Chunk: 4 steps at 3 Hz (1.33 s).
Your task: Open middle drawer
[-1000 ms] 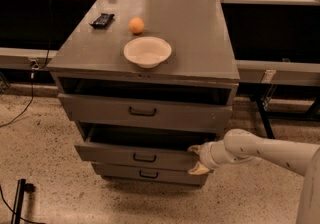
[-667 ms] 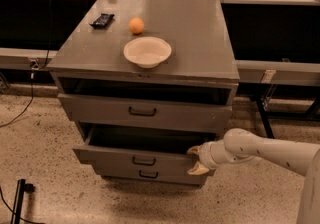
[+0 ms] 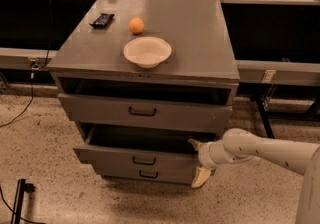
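The grey cabinet (image 3: 200, 43) has three drawers. The middle drawer (image 3: 115, 157) is pulled partly out, and its small dark bar handle (image 3: 144, 160) shows at the centre. My gripper (image 3: 197, 160) is at the right end of the middle drawer's front. One cream finger (image 3: 194, 143) sits over the front's top edge and the other cream finger (image 3: 201, 177) sits below its bottom edge, loosely straddling the front. The white arm (image 3: 265, 150) reaches in from the right.
The taller top drawer (image 3: 145, 112) stands slightly out. The lowest drawer (image 3: 145, 174) is pushed in. On the cabinet top are a white bowl (image 3: 147, 51), an orange (image 3: 136, 25) and a dark packet (image 3: 102, 19). A black cable (image 3: 20, 113) runs on the speckled floor at left.
The middle drawer has slid a little further out toward the camera with my gripper on its right end. Since then it has barely moved.
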{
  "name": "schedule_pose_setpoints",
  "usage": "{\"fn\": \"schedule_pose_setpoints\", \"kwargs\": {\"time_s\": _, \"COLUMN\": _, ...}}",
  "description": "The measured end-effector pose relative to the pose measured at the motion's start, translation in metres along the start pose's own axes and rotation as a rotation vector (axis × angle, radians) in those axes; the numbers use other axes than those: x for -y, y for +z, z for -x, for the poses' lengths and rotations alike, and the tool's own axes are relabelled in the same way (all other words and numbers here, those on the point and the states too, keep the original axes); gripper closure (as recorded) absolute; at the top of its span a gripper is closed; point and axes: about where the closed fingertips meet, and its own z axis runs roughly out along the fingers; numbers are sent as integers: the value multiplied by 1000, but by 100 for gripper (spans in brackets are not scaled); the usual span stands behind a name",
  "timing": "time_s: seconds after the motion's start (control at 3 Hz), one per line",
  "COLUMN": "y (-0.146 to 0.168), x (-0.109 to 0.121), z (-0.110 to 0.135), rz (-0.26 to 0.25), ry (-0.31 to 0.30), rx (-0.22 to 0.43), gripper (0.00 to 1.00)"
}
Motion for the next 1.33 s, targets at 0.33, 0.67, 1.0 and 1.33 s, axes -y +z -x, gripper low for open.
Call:
{"fn": "schedule_pose_setpoints", "kwargs": {"time_s": 0.33, "y": 0, "x": 0, "z": 0, "rz": 1, "ry": 0, "rx": 1, "gripper": 0}}
{"fn": "schedule_pose_setpoints", "kwargs": {"time_s": 0.67, "y": 2, "x": -1, "z": -3, "rz": 4, "ry": 20, "rx": 24, "gripper": 0}}
{"fn": "schedule_pose_setpoints", "kwargs": {"time_s": 1.0, "y": 16, "x": -16, "z": -7, "rz": 58, "ry": 77, "rx": 19, "gripper": 18}}
{"fn": "schedule_pose_setpoints", "kwargs": {"time_s": 1.33, "y": 25, "x": -30, "z": -2, "rz": 124, "ry": 109, "rx": -3, "gripper": 38}}
